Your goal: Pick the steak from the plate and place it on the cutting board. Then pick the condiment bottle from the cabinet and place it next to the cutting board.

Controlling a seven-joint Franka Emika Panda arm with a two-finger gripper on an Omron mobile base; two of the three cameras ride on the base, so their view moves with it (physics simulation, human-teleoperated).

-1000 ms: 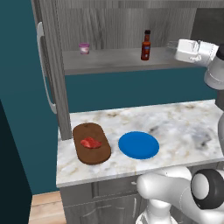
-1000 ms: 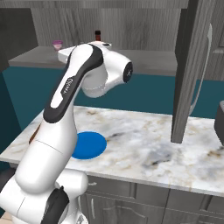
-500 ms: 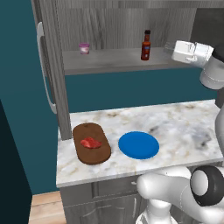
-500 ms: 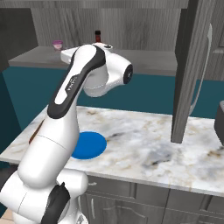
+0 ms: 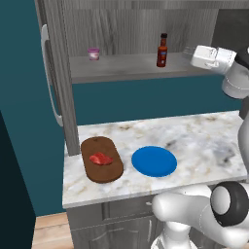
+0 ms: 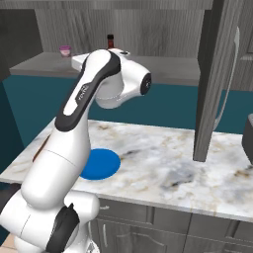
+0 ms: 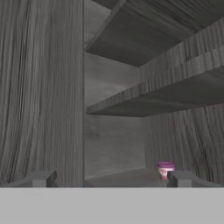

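While the steak (image 5: 100,159) already rests on the cutting board (image 5: 101,159), jaws spread empty at shelf height, condiment bottle (image 5: 162,50) upright in cabinet (image 5: 121,68) at their nine o'clock, awaiting pickup.

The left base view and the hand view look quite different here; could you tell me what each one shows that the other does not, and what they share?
Left base view alone: the steak lying on the cutting board, the bare blue plate beside it on the marble counter, and the condiment bottle upright on the shelf. Hand view alone: the gripper's finger tips set wide apart, and an upper shelf seen from below. Both: the grey cabinet and the pink-lidded cup on its shelf.
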